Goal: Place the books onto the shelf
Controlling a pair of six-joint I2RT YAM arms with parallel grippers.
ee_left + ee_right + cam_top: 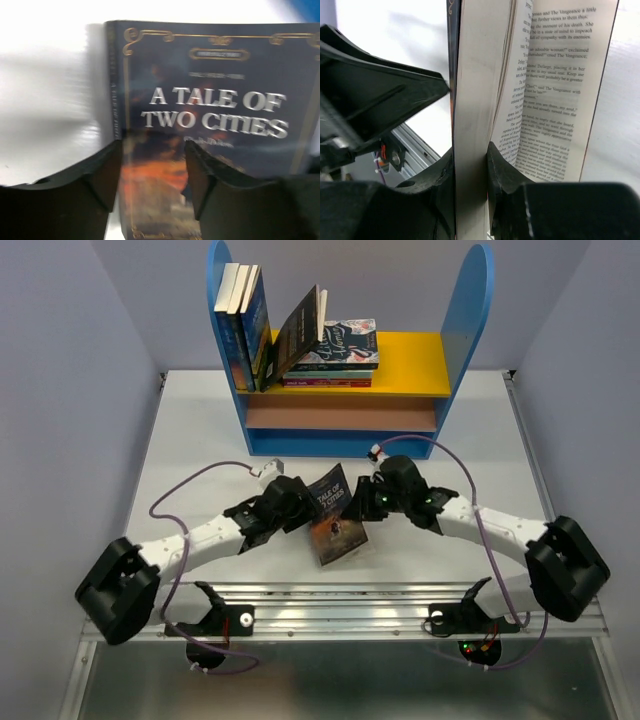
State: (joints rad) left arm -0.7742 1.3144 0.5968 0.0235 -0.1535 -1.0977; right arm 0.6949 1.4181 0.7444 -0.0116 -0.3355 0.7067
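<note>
The left claw (152, 150) gapes beside the dark-blue paperback book (338, 525); the right claw (470, 157) pinches only some pages, which may splay and slip.

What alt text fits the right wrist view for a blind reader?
The black two-finger right gripper clamps a block of pages of a dark-covered paperback book, seen edge-on, while its other printed pages fan open to the right. A white table lies behind.

One camera looks down on the worktop (200, 440) from high up; both wrist cameras sit close to the same book (335, 515)
</note>
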